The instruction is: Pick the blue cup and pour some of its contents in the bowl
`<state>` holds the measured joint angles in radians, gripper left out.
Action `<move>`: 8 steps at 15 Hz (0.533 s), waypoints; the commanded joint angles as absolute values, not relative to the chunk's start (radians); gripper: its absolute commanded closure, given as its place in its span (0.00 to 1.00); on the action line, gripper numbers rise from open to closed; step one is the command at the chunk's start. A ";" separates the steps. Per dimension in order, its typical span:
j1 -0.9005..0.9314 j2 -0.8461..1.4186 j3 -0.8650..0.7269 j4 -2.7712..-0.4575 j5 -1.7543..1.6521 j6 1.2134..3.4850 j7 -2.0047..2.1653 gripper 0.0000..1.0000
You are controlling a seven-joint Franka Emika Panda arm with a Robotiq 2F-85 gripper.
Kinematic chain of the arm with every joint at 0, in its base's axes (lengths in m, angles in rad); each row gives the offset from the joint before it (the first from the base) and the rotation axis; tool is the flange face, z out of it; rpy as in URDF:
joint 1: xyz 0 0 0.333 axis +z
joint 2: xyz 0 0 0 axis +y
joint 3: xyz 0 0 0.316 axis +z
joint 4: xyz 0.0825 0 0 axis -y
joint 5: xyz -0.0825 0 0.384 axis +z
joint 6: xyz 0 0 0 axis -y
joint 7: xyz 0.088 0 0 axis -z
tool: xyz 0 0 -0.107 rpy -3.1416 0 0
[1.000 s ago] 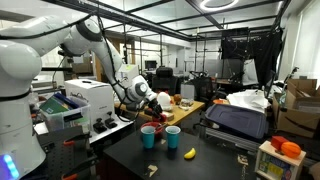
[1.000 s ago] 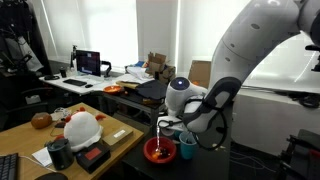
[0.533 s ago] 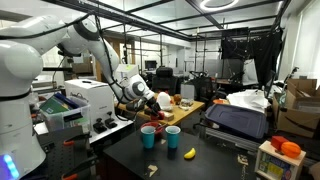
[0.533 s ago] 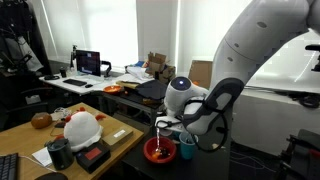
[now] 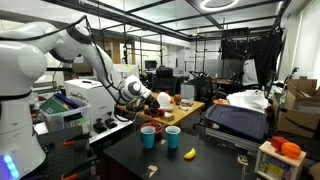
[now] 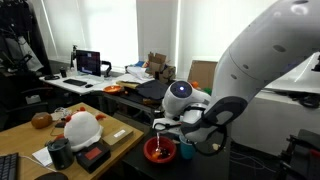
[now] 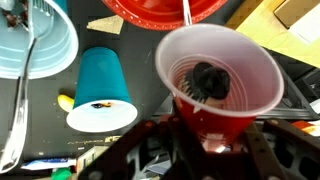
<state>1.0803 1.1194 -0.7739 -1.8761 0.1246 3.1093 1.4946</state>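
- Swinging its elbow across since a second ago, the arm barely shifts the wrist, so pouring looks unstarted.
- Gripper narrowed around a red cup, not the blue one.
- Bowl just below it, near the tabletop edge.
- Blue cup untouched beside the bowl.

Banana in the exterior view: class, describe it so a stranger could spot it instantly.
Find the black table below the white robot arm. Two blue cups stand there; the banana lies just beside them, the only yellow, curved thing lying flat.
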 commanded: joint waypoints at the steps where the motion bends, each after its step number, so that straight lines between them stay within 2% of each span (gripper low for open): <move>1: 1.138 1.150 -0.813 -1.907 0.182 3.141 1.489 0.92; 8: 1.149 1.141 -0.793 -1.923 0.206 3.160 1.451 0.92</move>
